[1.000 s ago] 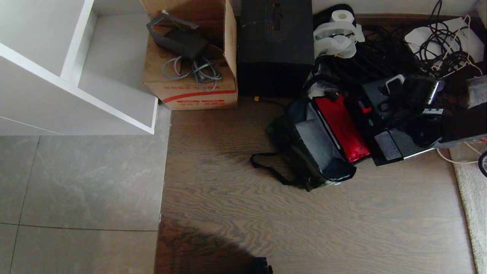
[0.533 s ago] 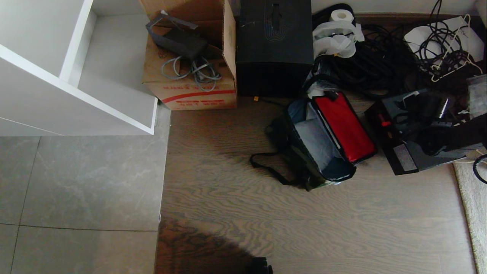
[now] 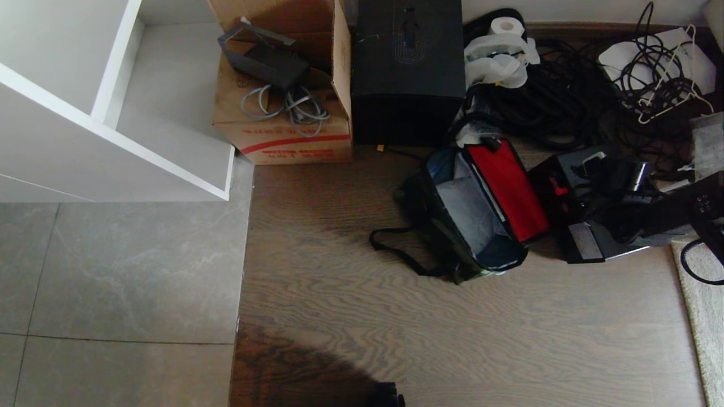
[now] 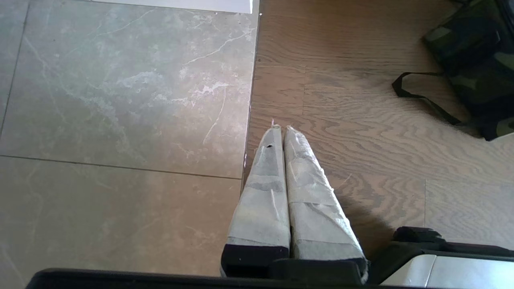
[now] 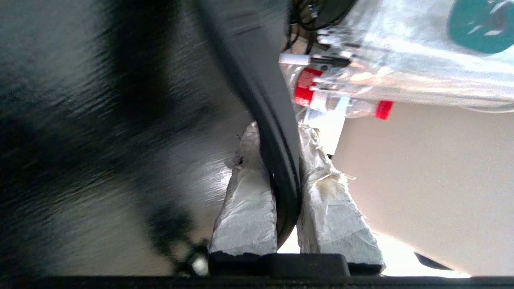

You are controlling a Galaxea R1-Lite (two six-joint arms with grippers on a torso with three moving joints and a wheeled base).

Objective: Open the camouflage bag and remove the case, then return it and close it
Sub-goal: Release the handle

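The camouflage bag (image 3: 452, 226) lies open on the wood floor, its red flap lining (image 3: 509, 189) turned up and its grey interior empty. Just to its right is the black case (image 3: 585, 240), tilted, with my right gripper (image 3: 619, 172) on its handle. In the right wrist view that gripper (image 5: 277, 134) is shut on the black bar handle (image 5: 277, 168), which runs between the taped fingers (image 5: 249, 208). My left gripper (image 4: 280, 128) hangs shut and empty over the seam between tile and wood. The bag (image 4: 474, 52) and its strap (image 4: 421, 96) lie well off to its side.
A tall black box (image 3: 407, 68) and a brown carton (image 3: 283, 124) stand behind the bag. A white shelf unit (image 3: 113, 113) fills the back left. Tangled black cables (image 3: 565, 90) and a toilet roll (image 3: 506, 25) lie at back right. A pale rug (image 3: 701, 316) borders the right edge.
The case in my right gripper swung away to the right of the bag, then came back a little toward the red flap. The left arm has kept still.
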